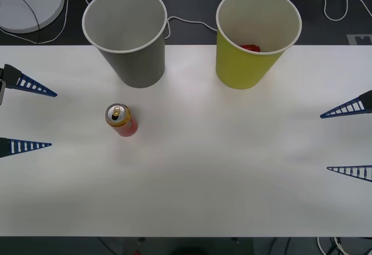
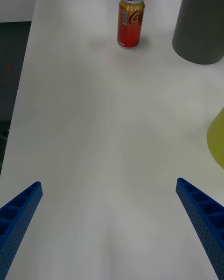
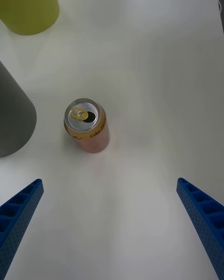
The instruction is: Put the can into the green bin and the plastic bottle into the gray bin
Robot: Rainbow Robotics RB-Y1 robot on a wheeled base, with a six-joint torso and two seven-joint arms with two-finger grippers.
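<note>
A: Left hand (image 1: 26,115) sits at the counter's left edge, fingers spread wide apart, nothing btwn them. Wrist mostly cut off by the frame. Right hand (image 1: 349,140)?

B: Same on the right edge: fingers apart, empty, only the blue ribbed tips in view. Both well apart from everything else.

A: What's hard to make out?

B: Something red (image 1: 251,47) low inside the green bin (image 1: 247,69), against the far wall. Rim hides most of it, can't tell what it is. From the right wrist cam, green bin is just a sliver at the edge.

A: Gray bin (image 1: 135,63)?

B: Pale inside, no contents visible from the front cam. Wrist cams catch only its outer wall, top cut off.

A: And the can (image 1: 120,120)?

B: Upright on the white counter (image 1: 221,168), in front of the gray bin, near it but not touching. Gold top w/ pull tab, opening looks dark. Closer to the left hand; left wrist cam has it ahead, btwn the finger lines. Label partly readable.

A: Bins' layout?

B: Side by side at the counter's far edge, gray on the left, green on the right, gap btwn them. White cable (image 1: 186,22) runs behind them.
</note>
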